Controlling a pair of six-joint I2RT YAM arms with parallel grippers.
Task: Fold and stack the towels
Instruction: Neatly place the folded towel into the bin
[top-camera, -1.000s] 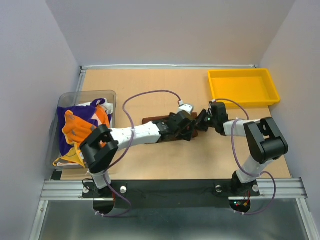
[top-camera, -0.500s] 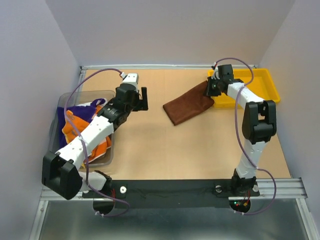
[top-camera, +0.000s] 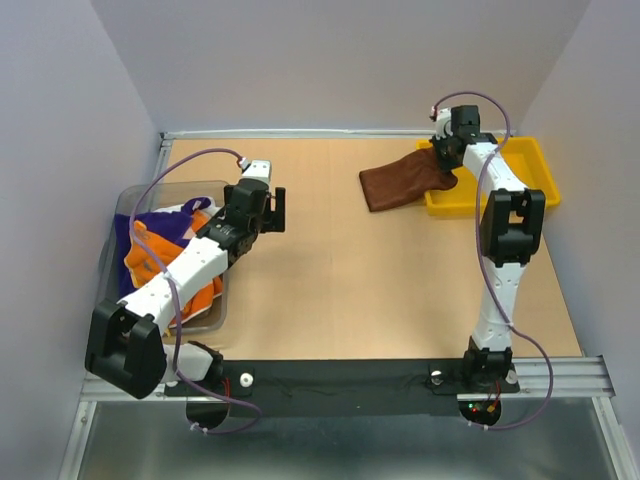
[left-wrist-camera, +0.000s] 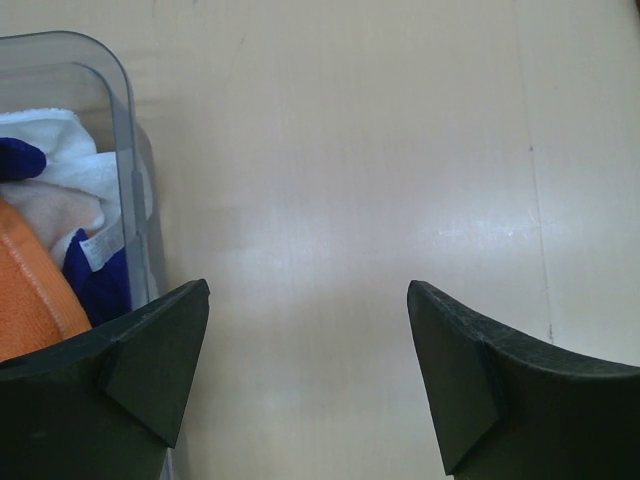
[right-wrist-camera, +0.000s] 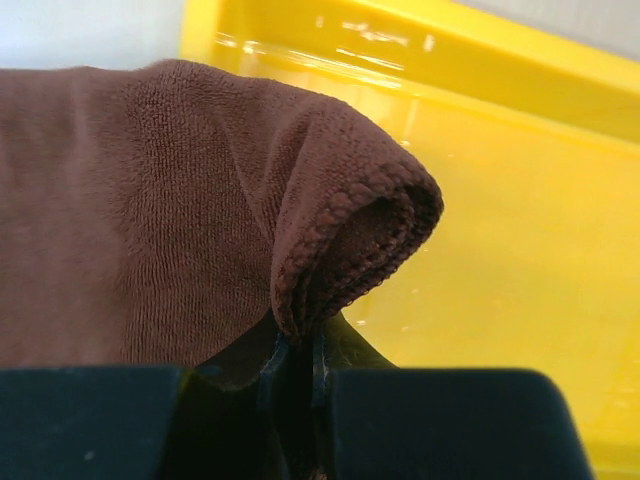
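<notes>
A folded dark brown towel (top-camera: 405, 181) hangs from my right gripper (top-camera: 447, 160), which is shut on its corner at the left rim of the yellow tray (top-camera: 530, 190). The right wrist view shows the pinched brown towel (right-wrist-camera: 150, 210) fold over the tray floor (right-wrist-camera: 520, 250). My left gripper (top-camera: 277, 208) stands open and holds nothing, just right of the clear bin (top-camera: 127, 200). Inside that bin lie an orange towel (top-camera: 155, 255), a purple one (top-camera: 150, 225) and a white-patterned one. Between the left fingers (left-wrist-camera: 150, 350) I see bare table beside the bin wall (left-wrist-camera: 125, 170).
The wooden table (top-camera: 350, 280) is bounded by a metal rail at the back and grey walls on both sides. The right arm stretches far back along the table's right side. The left arm lies diagonally across the bin from its near left corner to its right side.
My right gripper has carried the brown towel from mid-table to the back right, up to the tray's left rim. My left gripper let go, opened and drew back left to the bin.
</notes>
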